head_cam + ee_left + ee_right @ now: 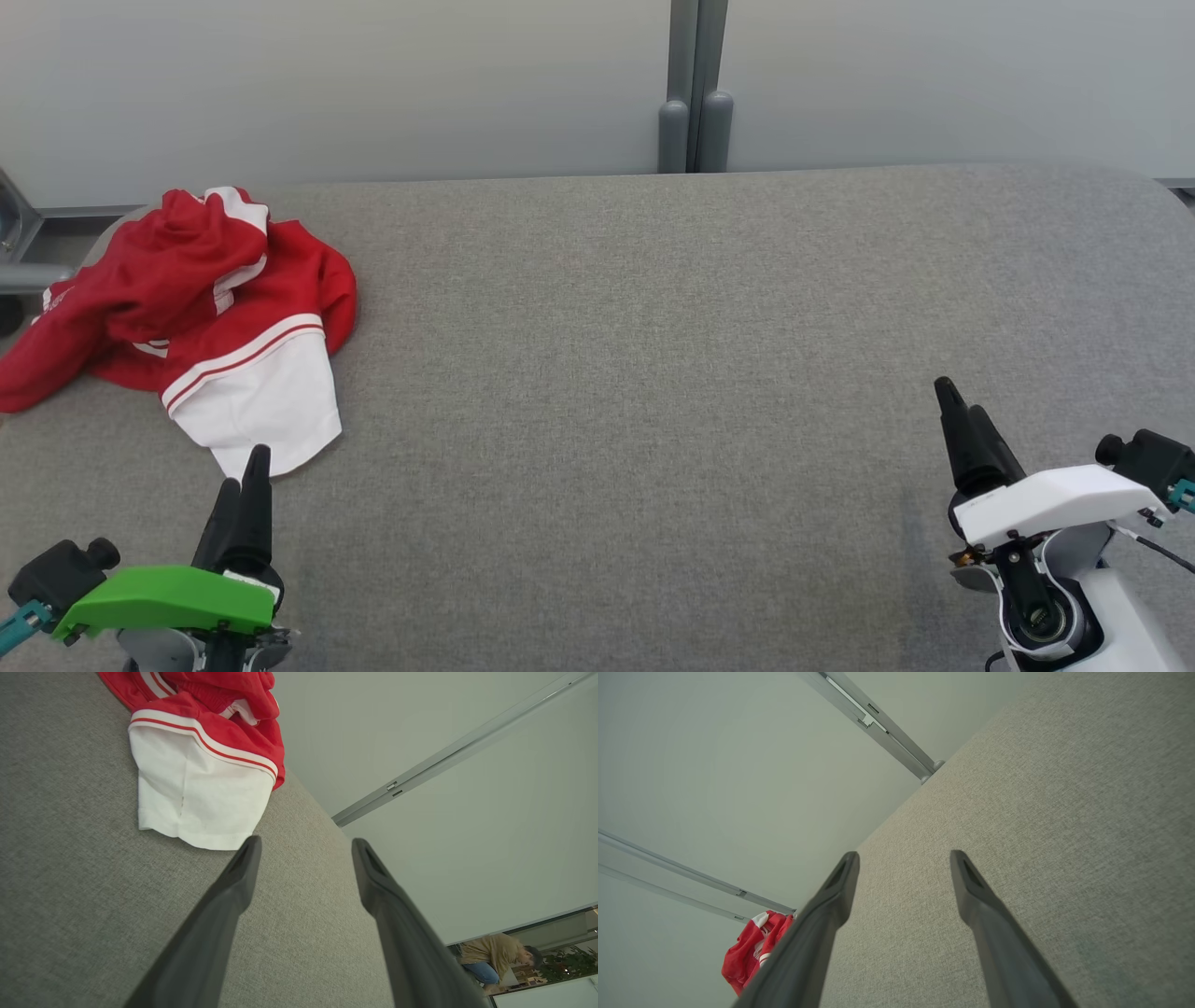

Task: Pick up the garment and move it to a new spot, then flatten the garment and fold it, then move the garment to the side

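Note:
The garment (201,308), a red jersey shirt with a white sleeve and red-white striped trim, lies crumpled at the far left of the grey table (653,373), partly over its left edge. My left gripper (245,476) sits at the lower left, open and empty, its tips just short of the white sleeve. The left wrist view shows the garment (205,765) just beyond my left gripper (306,847), whose jaws stand wide apart. My right gripper (957,401) rests open and empty at the lower right, far from the shirt. In the right wrist view my right gripper (903,858) hovers over bare cloth, the garment (754,947) distant.
A pale wall with a grey vertical post (693,89) runs behind the table's far edge. A grey metal frame (23,247) stands off the table's left end. A person (495,956) crouches far off in the left wrist view.

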Tool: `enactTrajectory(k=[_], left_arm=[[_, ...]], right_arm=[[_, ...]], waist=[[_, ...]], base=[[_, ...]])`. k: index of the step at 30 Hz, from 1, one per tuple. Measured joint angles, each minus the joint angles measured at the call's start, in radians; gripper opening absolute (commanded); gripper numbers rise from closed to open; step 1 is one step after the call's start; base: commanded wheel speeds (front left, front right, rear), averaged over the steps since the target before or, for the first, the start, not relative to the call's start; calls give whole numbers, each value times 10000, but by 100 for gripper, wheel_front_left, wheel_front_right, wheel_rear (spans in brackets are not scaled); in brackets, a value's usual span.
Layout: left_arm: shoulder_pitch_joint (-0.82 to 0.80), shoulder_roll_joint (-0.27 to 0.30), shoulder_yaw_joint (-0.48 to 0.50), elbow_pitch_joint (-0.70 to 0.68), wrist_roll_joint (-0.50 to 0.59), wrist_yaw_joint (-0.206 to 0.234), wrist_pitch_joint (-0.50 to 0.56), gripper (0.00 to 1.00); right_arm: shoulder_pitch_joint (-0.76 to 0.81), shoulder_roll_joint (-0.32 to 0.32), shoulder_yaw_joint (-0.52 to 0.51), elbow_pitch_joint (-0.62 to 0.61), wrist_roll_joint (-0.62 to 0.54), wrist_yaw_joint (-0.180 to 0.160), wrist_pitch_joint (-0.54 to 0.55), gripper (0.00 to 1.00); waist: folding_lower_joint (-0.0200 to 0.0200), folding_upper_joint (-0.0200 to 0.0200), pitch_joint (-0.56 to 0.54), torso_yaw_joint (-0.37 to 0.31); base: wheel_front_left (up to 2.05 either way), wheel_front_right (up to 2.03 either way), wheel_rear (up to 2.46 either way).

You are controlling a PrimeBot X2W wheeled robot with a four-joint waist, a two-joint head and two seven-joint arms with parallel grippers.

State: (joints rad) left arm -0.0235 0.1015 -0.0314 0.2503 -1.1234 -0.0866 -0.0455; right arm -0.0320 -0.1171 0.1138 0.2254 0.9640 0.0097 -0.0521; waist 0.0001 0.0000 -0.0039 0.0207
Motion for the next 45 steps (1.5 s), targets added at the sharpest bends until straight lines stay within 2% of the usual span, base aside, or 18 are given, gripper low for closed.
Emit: enactTrajectory(k=[45], left_arm=[[105, 372, -349, -336, 6182, -104, -1567, 100]], right_arm=[[19, -525, 1407, -428, -6615, -1011, -1499, 100]], waist=[[-1, 0, 34, -221]], base=[[0, 0, 0]])
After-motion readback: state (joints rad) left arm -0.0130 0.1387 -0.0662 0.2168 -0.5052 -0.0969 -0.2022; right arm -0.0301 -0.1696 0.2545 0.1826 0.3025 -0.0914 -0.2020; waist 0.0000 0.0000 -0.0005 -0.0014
